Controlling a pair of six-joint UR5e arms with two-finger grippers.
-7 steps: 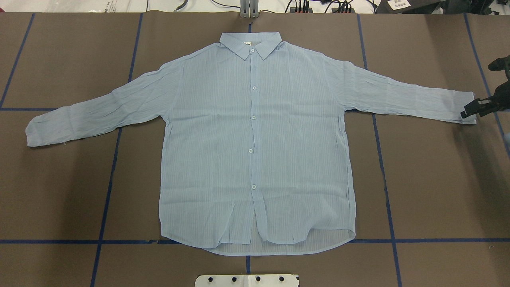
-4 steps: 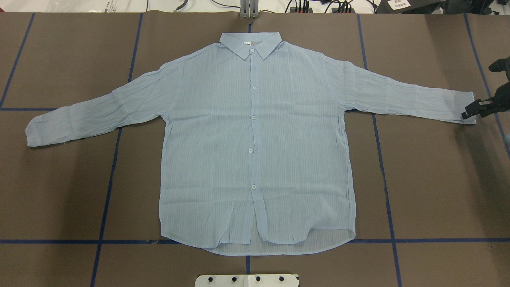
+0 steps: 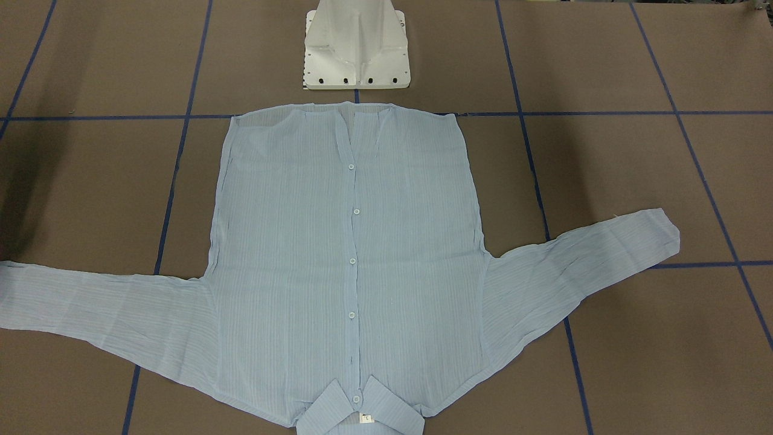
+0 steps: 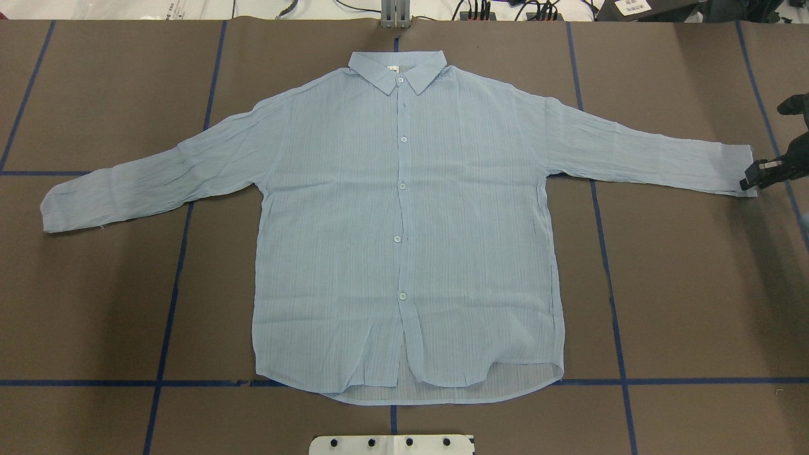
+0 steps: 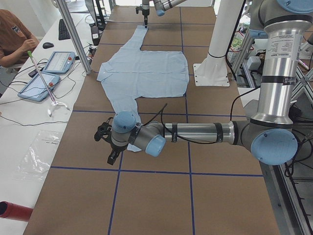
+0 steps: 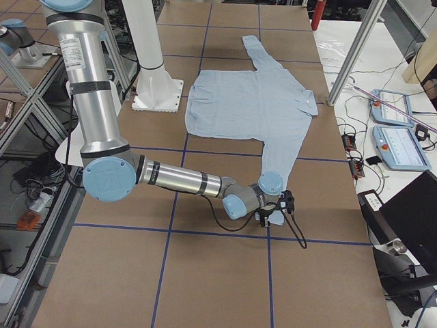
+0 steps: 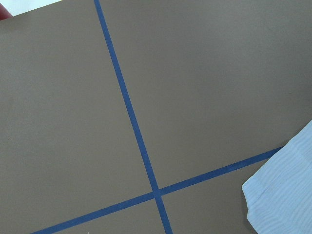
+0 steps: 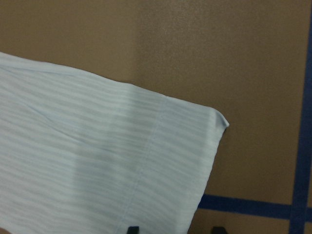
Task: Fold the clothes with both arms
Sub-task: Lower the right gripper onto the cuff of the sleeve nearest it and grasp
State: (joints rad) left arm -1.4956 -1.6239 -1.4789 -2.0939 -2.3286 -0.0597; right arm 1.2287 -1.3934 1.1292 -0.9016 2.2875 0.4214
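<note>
The light-blue striped shirt (image 4: 404,221) lies flat and buttoned, collar at the far side, both sleeves spread out; it also shows in the front view (image 3: 350,254). My right gripper (image 4: 749,180) sits low at the end of the right sleeve cuff (image 4: 727,170). In the right wrist view its two fingertips (image 8: 132,229) stand apart, open, with the cuff's edge (image 8: 146,170) between them. My left gripper (image 5: 106,144) hovers beside the left cuff (image 4: 57,208); it is outside the overhead view, and it is open. The left wrist view shows only a cuff corner (image 7: 282,195).
The white pedestal base (image 4: 392,444) stands at the near table edge by the shirt's hem. Blue tape lines (image 4: 170,303) grid the brown table. An operator (image 5: 14,39) and tablets (image 5: 54,61) are at a side bench beyond the collar side.
My right gripper has slid a little to the right, from over the cuff toward its outer end. The shirt has not moved.
</note>
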